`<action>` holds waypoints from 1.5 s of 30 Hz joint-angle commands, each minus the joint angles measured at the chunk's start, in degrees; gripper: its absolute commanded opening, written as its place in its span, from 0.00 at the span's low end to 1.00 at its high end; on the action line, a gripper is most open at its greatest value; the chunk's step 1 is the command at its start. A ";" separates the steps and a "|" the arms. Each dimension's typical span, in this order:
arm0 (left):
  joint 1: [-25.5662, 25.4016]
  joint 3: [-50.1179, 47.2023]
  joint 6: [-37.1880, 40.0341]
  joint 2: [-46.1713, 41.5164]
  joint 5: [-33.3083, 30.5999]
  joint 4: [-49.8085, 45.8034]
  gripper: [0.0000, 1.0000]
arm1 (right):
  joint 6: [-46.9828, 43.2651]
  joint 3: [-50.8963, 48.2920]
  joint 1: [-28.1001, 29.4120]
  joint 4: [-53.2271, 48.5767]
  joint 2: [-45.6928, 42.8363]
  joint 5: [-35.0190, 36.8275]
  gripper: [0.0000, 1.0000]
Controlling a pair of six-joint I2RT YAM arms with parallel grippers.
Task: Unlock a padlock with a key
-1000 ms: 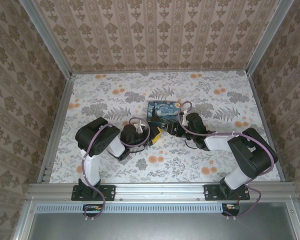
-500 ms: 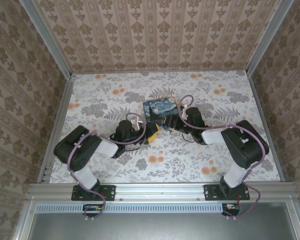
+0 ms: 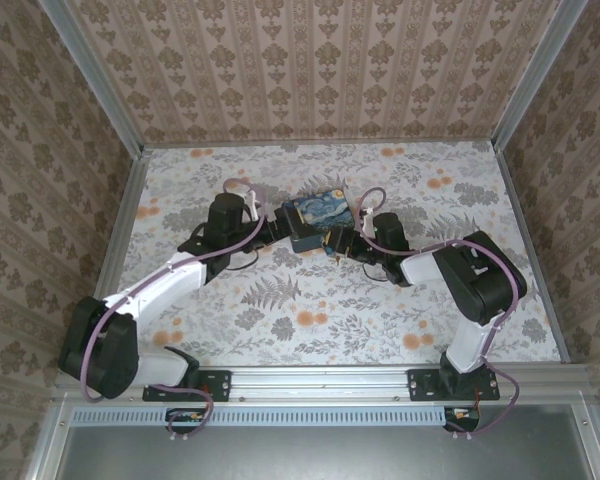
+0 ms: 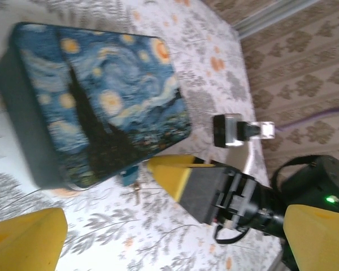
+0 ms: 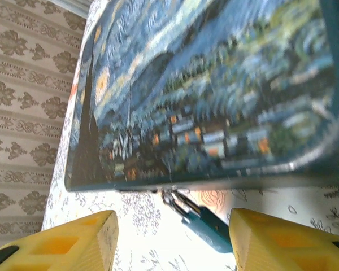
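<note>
Toward the left of the worktop (image 3: 280, 300), the left gripper (image 3: 275, 226) was seen just beside the left side of the printed box (image 3: 318, 218). Its jaws were spread wide and nothing was held between them. The box lay flat around the middle of the worktop, nearer the far edge than the near one.

The padlock (image 5: 208, 226) was found lying on the worktop against the near side of the box, about midway along it. It was a tiny dark piece with a teal tint and a metal bit at the end nearest the box. Which part was lock and which key could not be told.

The right gripper (image 5: 172, 226) was lowered close to it, with the jaws partly parted to either side and nothing clamped.

The padlock was judged light, stiff and likely to skid when nudged. It would best be taken across its flat sides, with the metal end left free.
</note>
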 commanded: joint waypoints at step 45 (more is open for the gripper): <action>0.81 -0.16 3.72 0.80 -8.44 -12.38 1.00 | -13.77 6.15 0.05 -1.91 7.65 -10.11 0.52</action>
